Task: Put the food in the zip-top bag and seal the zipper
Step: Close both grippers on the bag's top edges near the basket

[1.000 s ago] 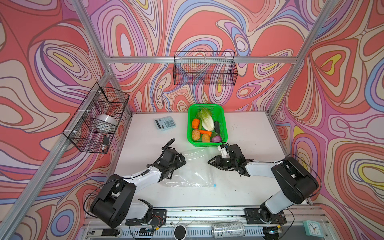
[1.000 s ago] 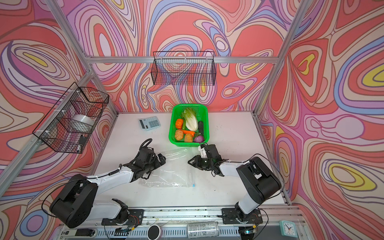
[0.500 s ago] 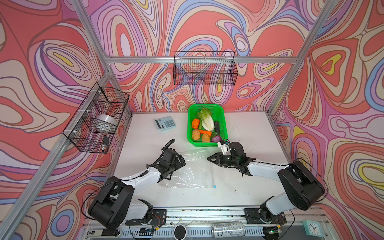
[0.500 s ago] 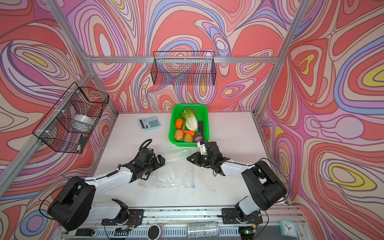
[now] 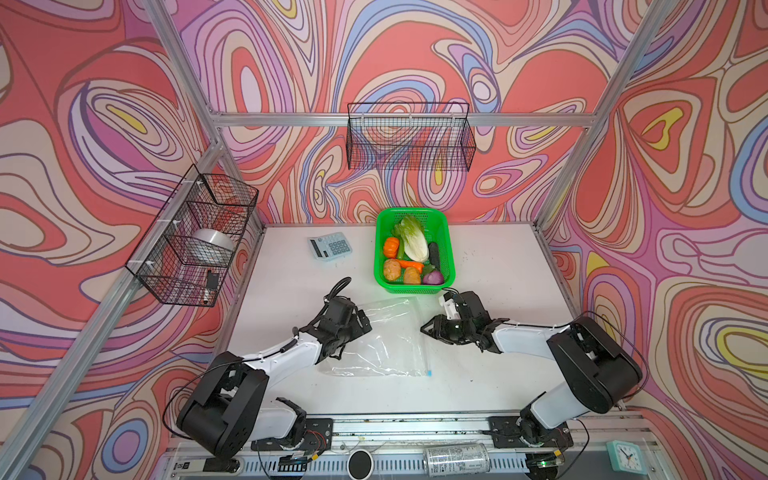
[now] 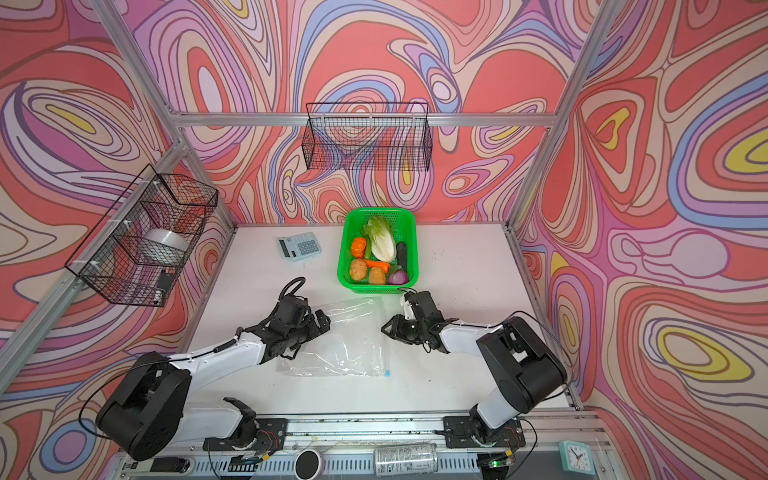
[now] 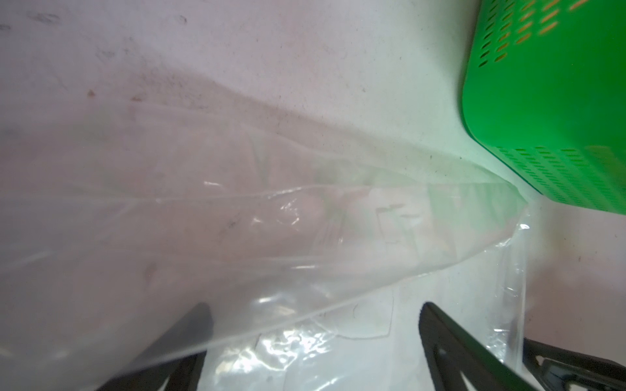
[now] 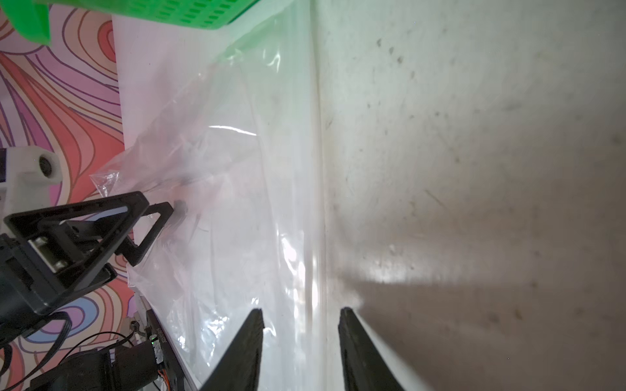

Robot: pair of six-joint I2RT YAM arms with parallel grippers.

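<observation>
Bag (image 5: pixel 386 336): empty, flat on the table, just before the basket (image 5: pixel 449 232).
Food (image 5: pixel 413 245): all in the basket.
Left gripper (image 7: pixel 315 318): spread wide, one finger under the film, probably to anchor the bag.
Right gripper (image 8: pixel 301 315): part-spread astride the zipper (image 8: pixel 316 169), pinching nothing; probably lining up to open the mouth.

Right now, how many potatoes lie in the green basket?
2. One potato lies in the basket's near-left corner, the other beside it, next to the purple onion. Others may hide under the cabbage.
</observation>
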